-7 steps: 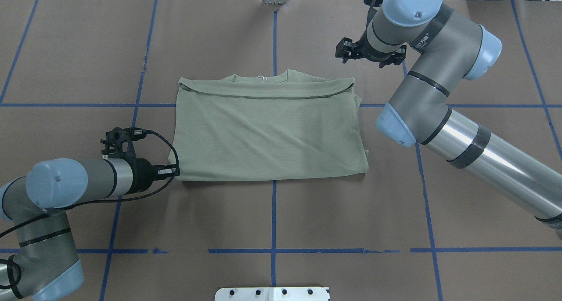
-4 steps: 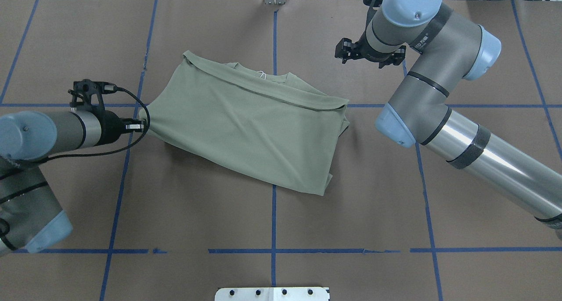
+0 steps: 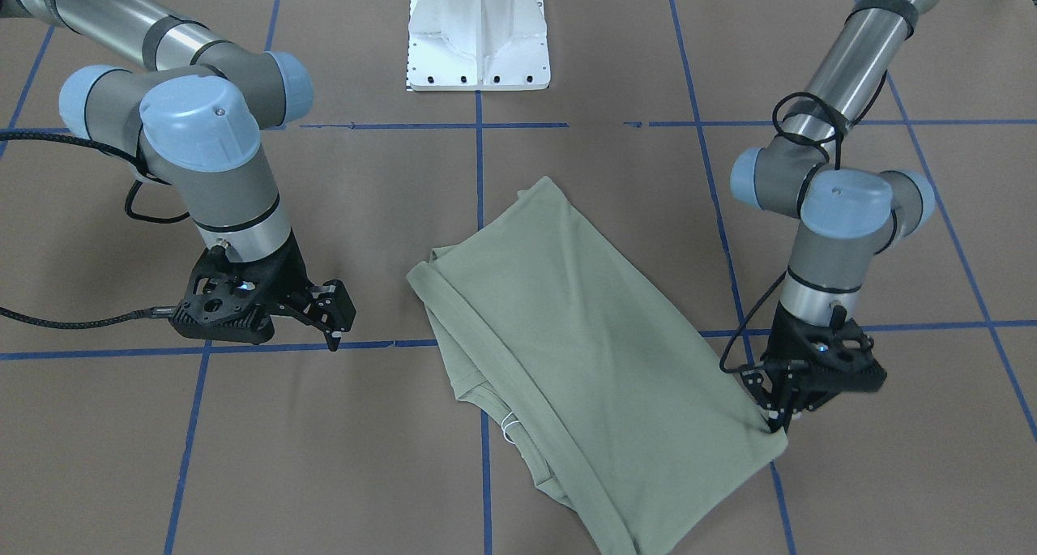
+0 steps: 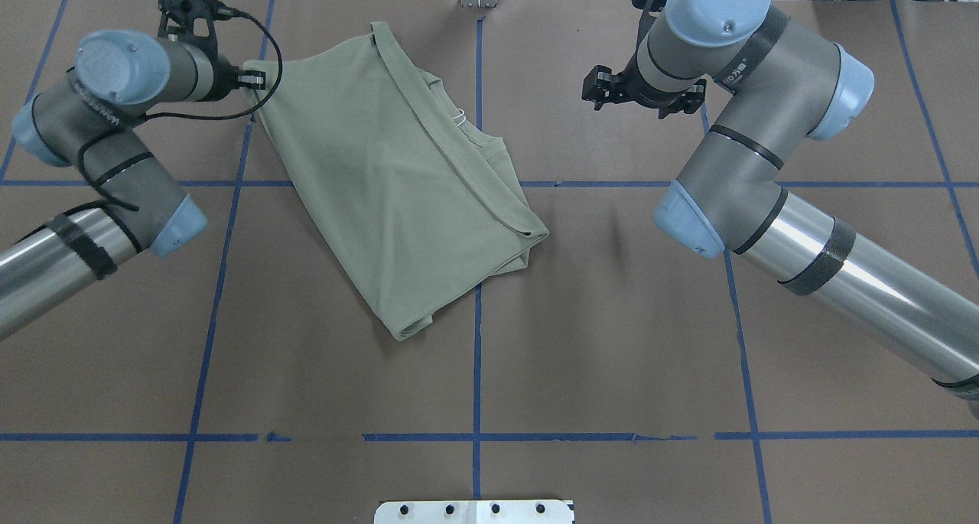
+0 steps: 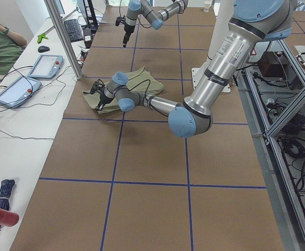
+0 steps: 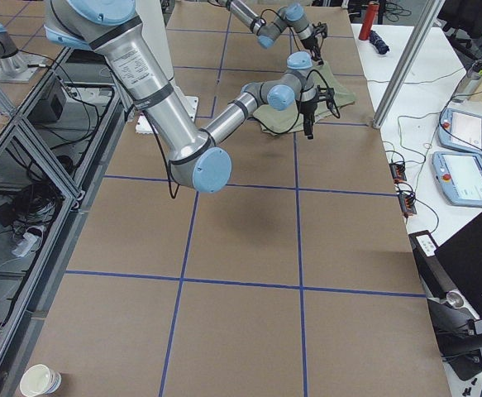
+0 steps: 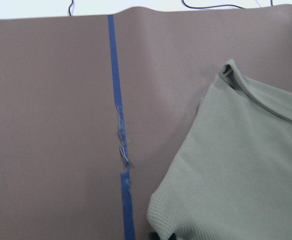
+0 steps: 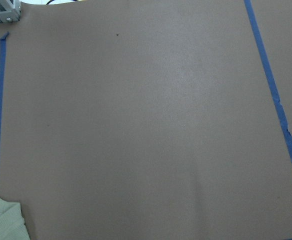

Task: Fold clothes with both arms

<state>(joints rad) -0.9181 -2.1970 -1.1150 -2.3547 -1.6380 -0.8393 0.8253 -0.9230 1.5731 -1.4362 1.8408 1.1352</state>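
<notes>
The pale sage-green knit shirt (image 4: pixel 398 195) lies slantwise from top centre to mid-frame in the overhead view, the one obstacle on the brown paper-covered table (image 4: pixel 612 340). My left pincer (image 4: pixel 256 79) is clamped on its upper-left corner, and my silver-grey left arm (image 4: pixel 115 157) crowds the upper left. The lower third of that frame is mostly bare paper, down to the white metal base plate (image 4: pixel 474 511) at the bottom edge. My right pincer (image 4: pixel 599 88) hangs over bare paper at upper right, well apart from the shirt.
</notes>
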